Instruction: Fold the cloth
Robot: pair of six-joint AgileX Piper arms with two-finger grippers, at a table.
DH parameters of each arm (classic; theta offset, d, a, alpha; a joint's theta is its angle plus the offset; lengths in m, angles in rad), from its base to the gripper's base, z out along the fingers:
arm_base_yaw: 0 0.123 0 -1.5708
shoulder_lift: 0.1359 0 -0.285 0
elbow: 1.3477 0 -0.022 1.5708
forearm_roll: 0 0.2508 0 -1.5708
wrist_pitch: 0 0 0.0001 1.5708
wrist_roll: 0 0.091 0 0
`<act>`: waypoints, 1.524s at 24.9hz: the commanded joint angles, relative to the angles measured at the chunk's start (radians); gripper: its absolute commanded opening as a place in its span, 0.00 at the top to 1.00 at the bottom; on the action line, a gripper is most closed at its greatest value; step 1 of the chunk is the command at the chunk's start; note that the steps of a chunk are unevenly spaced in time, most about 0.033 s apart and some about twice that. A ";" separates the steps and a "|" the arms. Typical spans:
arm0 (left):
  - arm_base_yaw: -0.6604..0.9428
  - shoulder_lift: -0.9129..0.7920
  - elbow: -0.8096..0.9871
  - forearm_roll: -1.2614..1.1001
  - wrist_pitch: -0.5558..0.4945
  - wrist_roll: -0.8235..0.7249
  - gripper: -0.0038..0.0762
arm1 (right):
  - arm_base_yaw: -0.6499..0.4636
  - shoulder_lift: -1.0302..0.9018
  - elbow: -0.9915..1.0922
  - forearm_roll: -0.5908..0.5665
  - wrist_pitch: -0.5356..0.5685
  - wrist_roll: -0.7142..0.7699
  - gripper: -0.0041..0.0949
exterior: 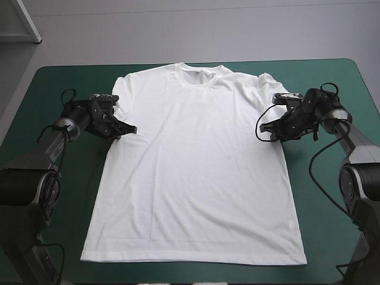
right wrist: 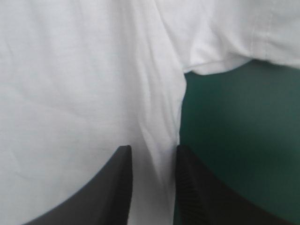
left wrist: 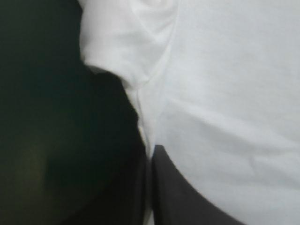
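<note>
The white T-shirt (exterior: 196,160) lies spread flat on the teal-green cover (exterior: 332,83), collar toward the far edge. My left gripper (exterior: 132,129) is low at the shirt's left armpit. In the left wrist view that gripper (left wrist: 149,157) is shut on the T-shirt (left wrist: 225,70), a thin strip of the side edge pinched under the sleeve. My right gripper (exterior: 261,127) is at the right armpit. In the right wrist view it (right wrist: 152,150) stands narrowly open, its fingers straddling the side edge of the T-shirt (right wrist: 70,70) just below the sleeve.
Bare teal-green cover (right wrist: 234,117) runs along both sides of the shirt and past its hem at the near edge. The hem lies close to the table's front.
</note>
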 commanded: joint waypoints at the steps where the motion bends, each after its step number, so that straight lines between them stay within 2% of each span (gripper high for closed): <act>1: -0.002 -0.028 -0.016 -0.012 0.013 0.000 0.93 | -0.004 -0.051 -0.034 0.045 -0.039 -0.022 0.88; 3: -0.002 -0.028 -0.016 -0.012 0.009 0.000 0.93 | -0.004 -0.051 -0.034 0.052 -0.052 -0.026 0.98; 10: -0.002 -0.048 -0.024 -0.010 0.012 0.020 0.93 | -0.004 -0.056 -0.052 0.053 -0.057 -0.028 0.98; 16: -0.002 -0.102 -0.119 -0.001 0.085 0.049 0.93 | -0.004 -0.136 -0.105 0.045 -0.049 -0.028 0.98; 22: -0.002 -0.161 -0.365 0.097 0.242 0.049 0.93 | -0.004 -0.263 -0.199 0.030 -0.026 -0.028 0.98; 30: -0.002 -0.222 -0.950 0.060 0.438 0.049 0.93 | -0.004 -0.443 -0.470 0.042 0.002 -0.028 0.98; 33: -0.002 -0.222 -1.051 0.009 0.440 0.047 0.93 | -0.004 -0.451 -0.562 0.042 0.001 -0.028 0.98; 38: -0.002 -0.207 -1.060 -0.097 0.349 0.063 0.93 | -0.004 -0.447 -0.584 0.051 -0.107 -0.036 0.98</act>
